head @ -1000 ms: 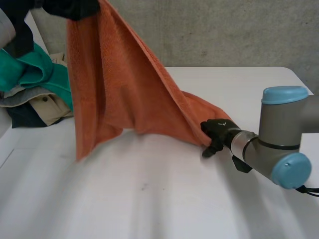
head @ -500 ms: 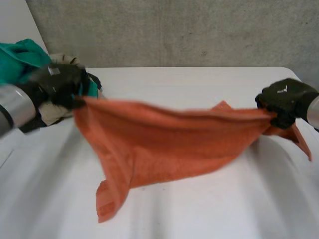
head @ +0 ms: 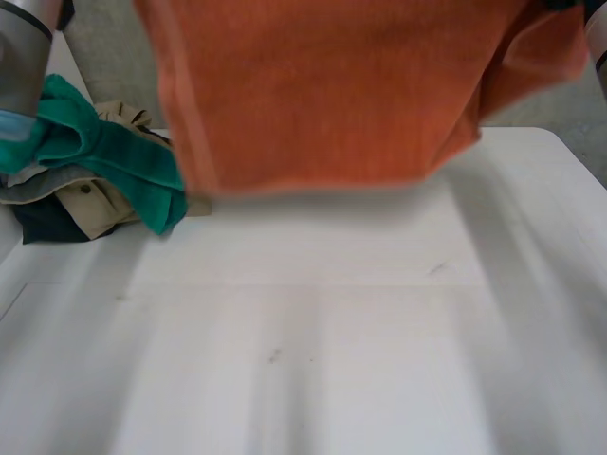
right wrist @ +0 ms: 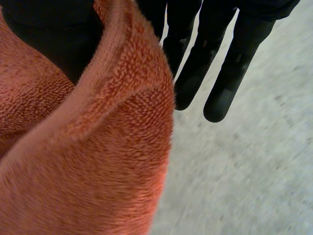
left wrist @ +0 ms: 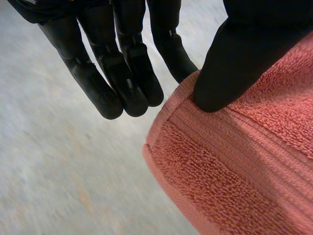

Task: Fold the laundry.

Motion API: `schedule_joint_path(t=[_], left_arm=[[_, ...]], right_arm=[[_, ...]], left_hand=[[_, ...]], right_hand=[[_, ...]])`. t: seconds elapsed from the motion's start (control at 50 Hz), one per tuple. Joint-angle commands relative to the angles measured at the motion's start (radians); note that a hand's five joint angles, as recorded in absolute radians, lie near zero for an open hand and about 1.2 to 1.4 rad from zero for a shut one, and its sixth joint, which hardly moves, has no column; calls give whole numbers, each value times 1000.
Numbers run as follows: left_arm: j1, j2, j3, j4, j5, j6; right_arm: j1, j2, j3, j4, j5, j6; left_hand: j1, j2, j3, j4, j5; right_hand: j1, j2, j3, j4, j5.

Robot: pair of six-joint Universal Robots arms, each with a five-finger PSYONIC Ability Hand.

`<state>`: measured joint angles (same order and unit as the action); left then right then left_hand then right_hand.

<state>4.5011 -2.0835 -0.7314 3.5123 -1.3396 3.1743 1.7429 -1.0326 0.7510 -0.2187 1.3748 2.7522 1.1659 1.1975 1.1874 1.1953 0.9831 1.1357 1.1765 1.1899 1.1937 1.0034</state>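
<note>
Head view: orange towel [head: 322, 95] hangs spread above the worktop [head: 313, 351], near the clothes pile [head: 95, 175]. Left hand [left wrist: 234, 58] pinches one top corner; right hand [right wrist: 234, 63] pinches the opposite end. Step: spreading. Next, likely: lower evenly, flat.

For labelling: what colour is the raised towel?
The towel is orange, seen best in the head view.

Soft, even light from above keeps the white table [head: 379, 379] bright and pale. The towel [head: 332, 95] hanging over it throws a broad, soft-edged shadow on the table just under its lower edge. In the wrist views the left hand [left wrist: 122, 83] carries faint dull highlights on its black fingers. The right hand [right wrist: 234, 73] reads as near-black, and the towel's folds darken where they turn under.
</note>
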Motion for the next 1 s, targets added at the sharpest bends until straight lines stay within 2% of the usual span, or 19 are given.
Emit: schedule_joint_path(t=[0.02,0.12,0.2,0.36,0.42,0.46,0.5,0.54,0.6,0.7,0.74,0.8,0.82,0.84,0.86,0.96,1.0], left_arm=[[13,29,-190,14,26,-11],[32,51,-435,46,53,1],[46,49,-599,115,69,4],[79,6,-827,223,158,62],[92,2,-864,226,174,85],[96,5,-882,223,177,99],[105,17,-896,217,177,101],[119,40,-921,206,181,102],[130,63,-944,198,181,107],[138,79,-982,197,189,138],[141,82,-991,197,195,153],[144,91,-1014,192,203,165],[145,98,-1025,186,208,167],[147,102,-1030,182,209,167],[147,106,-1033,175,212,168],[158,151,-1057,111,229,188],[174,189,-1083,36,238,216]], right_arm=[[-16,-35,119,-18,-72,20],[-29,-6,204,96,-160,-14],[-39,34,290,149,-194,-74],[-56,163,436,182,-194,-218],[-63,201,456,185,-172,-249],[-69,197,470,185,-128,-244],[-71,175,502,177,-73,-201],[-78,129,525,156,1,-114],[-101,114,530,156,50,-24],[-125,114,528,188,73,96],[-137,114,528,212,70,109],[-152,134,521,239,58,106],[-155,140,518,240,53,103],[-163,152,510,249,40,98],[-167,155,508,255,32,96],[-190,132,518,347,-22,66],[-213,82,525,418,-54,18]], left_hand=[[230,199,209,201,239],[230,199,209,201,239],[230,199,209,201,239],[230,199,209,201,239],[230,199,209,201,239],[230,199,209,201,239],[230,199,209,201,239],[230,199,209,201,239],[230,199,209,201,239],[230,199,209,201,239],[230,199,209,201,239],[230,199,209,201,239],[230,199,209,201,239],[230,199,209,201,239],[230,199,209,201,239],[230,199,209,201,239],[230,199,209,201,239]], right_hand=[[261,220,206,203,218],[261,220,206,203,218],[261,220,206,203,218],[231,190,177,173,189],[14,-27,-40,-44,-28],[-156,-197,-211,-214,-199],[-262,-303,-316,-320,-304],[-493,-534,-548,-551,-536],[-582,-623,-636,-640,-624],[-659,-700,-713,-717,-701],[-630,-670,-684,-688,-672],[-340,-381,-394,-398,-382],[-214,-255,-268,-272,-256],[125,84,70,67,82],[259,218,205,201,217],[261,220,206,203,218],[261,220,206,203,218]])
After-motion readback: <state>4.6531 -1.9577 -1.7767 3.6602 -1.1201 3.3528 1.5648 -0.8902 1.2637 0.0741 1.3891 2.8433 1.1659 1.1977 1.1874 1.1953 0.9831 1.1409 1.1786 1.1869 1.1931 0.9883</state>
